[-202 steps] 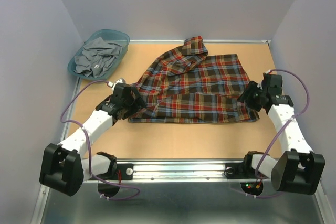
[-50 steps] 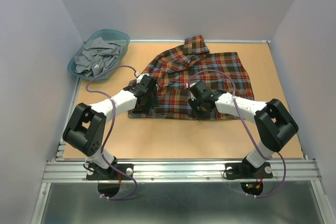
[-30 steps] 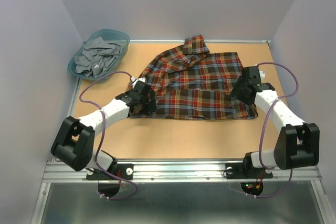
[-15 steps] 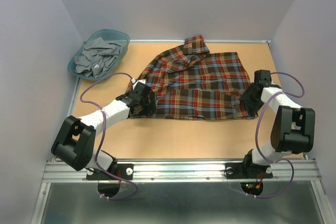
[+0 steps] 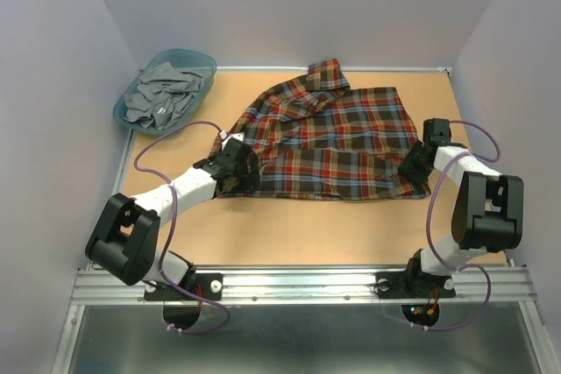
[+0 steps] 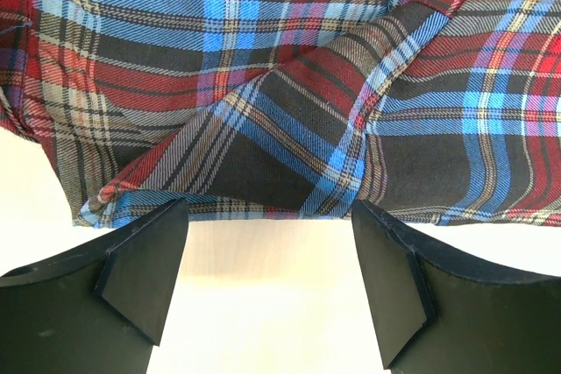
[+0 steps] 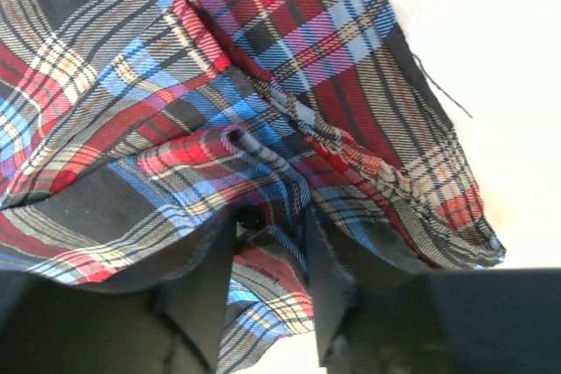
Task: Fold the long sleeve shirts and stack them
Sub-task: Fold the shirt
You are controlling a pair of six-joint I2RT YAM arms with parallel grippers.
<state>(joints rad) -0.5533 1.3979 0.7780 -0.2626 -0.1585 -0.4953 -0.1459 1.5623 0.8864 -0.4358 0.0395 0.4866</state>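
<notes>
Plaid flannel in red, brown, navy and yellow: one shirt (image 5: 329, 142) lies spread across the middle of the tan table (image 5: 307, 225), collar toward the far edge. The left arm (image 5: 175, 190) stretches low to the shirt's near-left corner, where the left gripper (image 5: 235, 168) sits with its jaws wide apart and the hem just beyond the fingertips (image 6: 166, 234). The right arm (image 5: 465, 168) doubles back on itself at the near-right corner, and the right gripper (image 7: 263, 251) is still closing on a bunched fold of cloth. One teal basket (image 5: 202, 60) stands at the far-left corner, holding grey clothes (image 5: 162, 94).
</notes>
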